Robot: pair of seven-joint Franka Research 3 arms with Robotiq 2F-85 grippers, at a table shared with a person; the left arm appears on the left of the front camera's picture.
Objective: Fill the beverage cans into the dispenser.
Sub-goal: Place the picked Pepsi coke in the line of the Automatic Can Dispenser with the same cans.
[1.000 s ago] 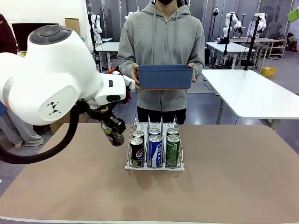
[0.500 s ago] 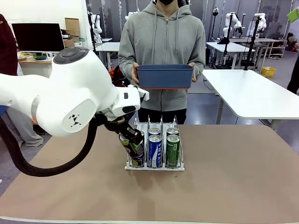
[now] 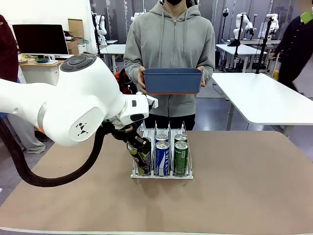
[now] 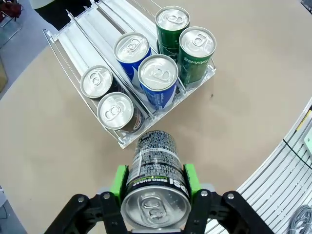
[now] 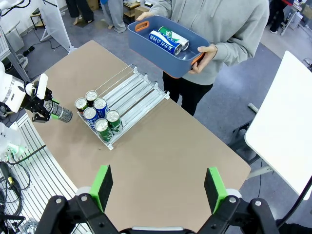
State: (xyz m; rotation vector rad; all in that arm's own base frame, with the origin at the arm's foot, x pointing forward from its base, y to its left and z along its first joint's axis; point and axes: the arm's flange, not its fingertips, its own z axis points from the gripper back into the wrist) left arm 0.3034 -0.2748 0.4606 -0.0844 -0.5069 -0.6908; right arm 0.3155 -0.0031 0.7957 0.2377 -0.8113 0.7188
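Observation:
My left gripper (image 4: 155, 179) is shut on a black Pepsi can (image 4: 155, 168), its green pads on the can's sides. In the front view that can (image 3: 142, 159) hangs tilted in my left gripper (image 3: 137, 149), right at the front of the left lane of the clear dispenser (image 3: 187, 175). The dispenser (image 4: 97, 24) holds two black cans (image 4: 115, 110) in its left lane, two blue-and-white cans (image 4: 158, 75) in the middle and two green cans (image 4: 197, 41) on the right. My right gripper (image 5: 158, 187) is open, high above the table with nothing between its fingers.
A person at the far side holds a blue bin (image 3: 172, 80) in both hands. In the right wrist view the bin (image 5: 146, 22) has cans (image 5: 165, 39) lying inside. The brown table (image 3: 244, 186) has free room right of the dispenser.
My left arm has carried the black can to the right, from beside the dispenser to the front of its left lane. The grip has stayed shut.

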